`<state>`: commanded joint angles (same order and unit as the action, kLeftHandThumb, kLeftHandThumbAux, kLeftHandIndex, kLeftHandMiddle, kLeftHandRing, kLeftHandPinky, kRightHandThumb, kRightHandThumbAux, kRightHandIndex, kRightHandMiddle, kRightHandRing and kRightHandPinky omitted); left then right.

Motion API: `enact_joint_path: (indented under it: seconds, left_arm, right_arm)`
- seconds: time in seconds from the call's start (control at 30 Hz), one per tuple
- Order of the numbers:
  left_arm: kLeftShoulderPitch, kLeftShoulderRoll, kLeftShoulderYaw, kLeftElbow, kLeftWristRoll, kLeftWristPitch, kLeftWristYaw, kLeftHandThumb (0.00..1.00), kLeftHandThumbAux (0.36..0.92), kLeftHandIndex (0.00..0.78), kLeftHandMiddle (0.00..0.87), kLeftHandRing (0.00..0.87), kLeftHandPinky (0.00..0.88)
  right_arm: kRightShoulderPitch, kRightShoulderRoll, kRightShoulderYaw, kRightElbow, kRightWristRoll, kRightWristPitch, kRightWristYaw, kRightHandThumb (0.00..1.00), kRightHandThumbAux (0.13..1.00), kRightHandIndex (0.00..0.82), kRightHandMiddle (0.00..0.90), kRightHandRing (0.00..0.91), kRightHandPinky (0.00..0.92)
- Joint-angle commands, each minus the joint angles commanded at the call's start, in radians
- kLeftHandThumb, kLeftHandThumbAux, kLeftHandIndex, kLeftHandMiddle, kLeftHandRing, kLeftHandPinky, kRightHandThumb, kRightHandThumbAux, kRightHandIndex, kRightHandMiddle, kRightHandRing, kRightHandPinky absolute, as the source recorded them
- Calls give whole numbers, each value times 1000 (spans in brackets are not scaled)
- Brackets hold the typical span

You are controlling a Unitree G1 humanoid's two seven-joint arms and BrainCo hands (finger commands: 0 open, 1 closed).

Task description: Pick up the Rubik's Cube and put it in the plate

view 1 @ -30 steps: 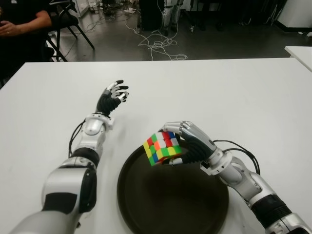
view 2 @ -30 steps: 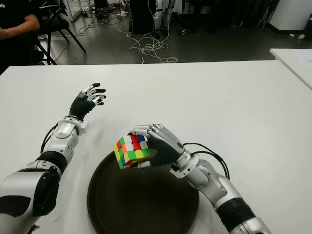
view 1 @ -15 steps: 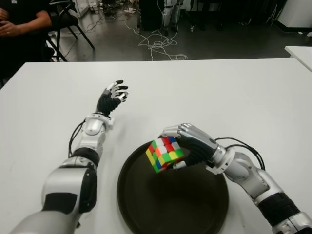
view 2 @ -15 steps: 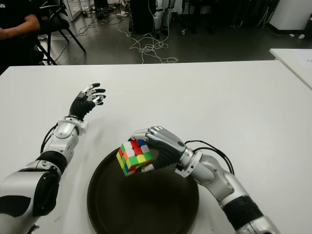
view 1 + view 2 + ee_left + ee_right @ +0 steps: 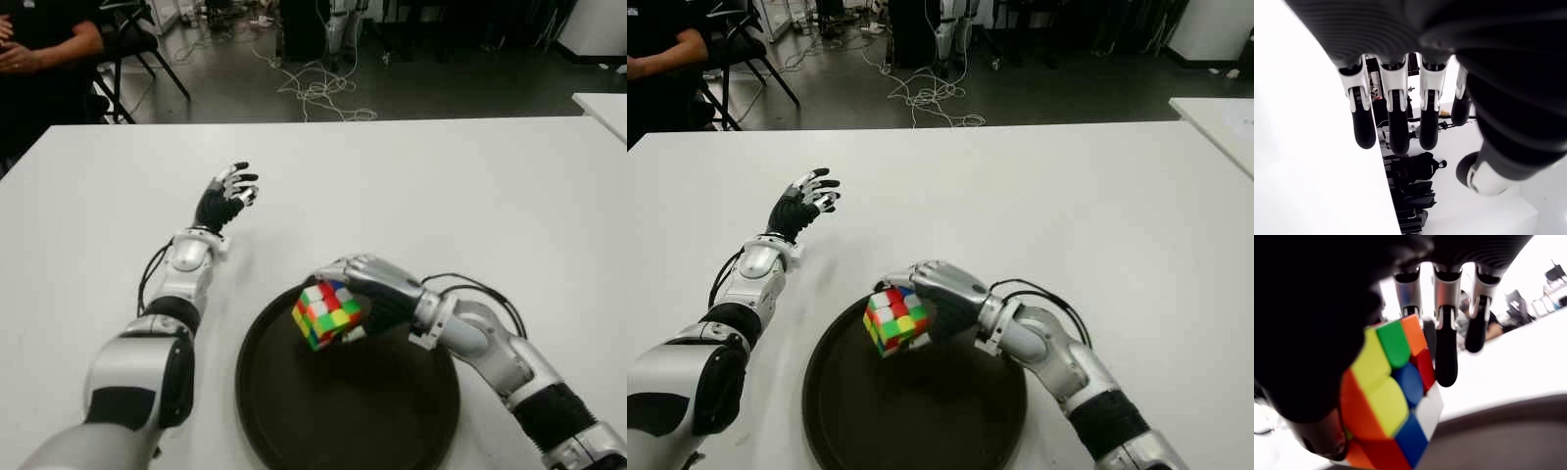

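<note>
The Rubik's Cube (image 5: pixel 327 311) looks like smooth, shiny plastic with bright squares. The right hand (image 5: pixel 377 294) that holds it has grey metal-looking fingers with dull black ribbed parts. The plate (image 5: pixel 294 411) under it is dark and smooth with a soft shine near its rim. The table (image 5: pixel 470 186) is white, smooth and matt. The left hand (image 5: pixel 225 196), left of the table's middle, has silver-grey knuckles and black rubbery fingertips (image 5: pixel 1396 137).

The right hand (image 5: pixel 377 294) reaches in from the near right, fingers curled in a grasp. The left hand (image 5: pixel 226 200) stretches forward on the left, fingers loosely spread.
</note>
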<state>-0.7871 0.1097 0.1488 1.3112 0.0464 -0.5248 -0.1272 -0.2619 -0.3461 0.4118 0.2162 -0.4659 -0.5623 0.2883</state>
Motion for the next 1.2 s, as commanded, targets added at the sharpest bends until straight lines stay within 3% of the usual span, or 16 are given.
enact_joint_path:
  seconds: [0.27,0.93,1.03,1.2]
  left_arm:
    - [2,0,2,-2,-4,-7,-3,109,713,164,256,262,305]
    - [4,3,4,-3,-4,-19,-7,114,733,172,261,262,291]
    - [5,3,4,-2,-4,-24,-11,115,739,172,261,260,289]
    - [4,1,9,-1,-9,-16,-18,119,724,174,257,258,290]
  right_arm:
    - [3,3,0,-15,18,34,41,5,652,0,0,0,0]
    - [0,-23,-32,-47,1,17,4,0,502,0,0,0,0]
    - [1,-39,-54,-67,20,18,13,0,485,0,0,0,0]
    - [-42,-122,-161,-94,149,19,76,0,466,0,0,0,0]
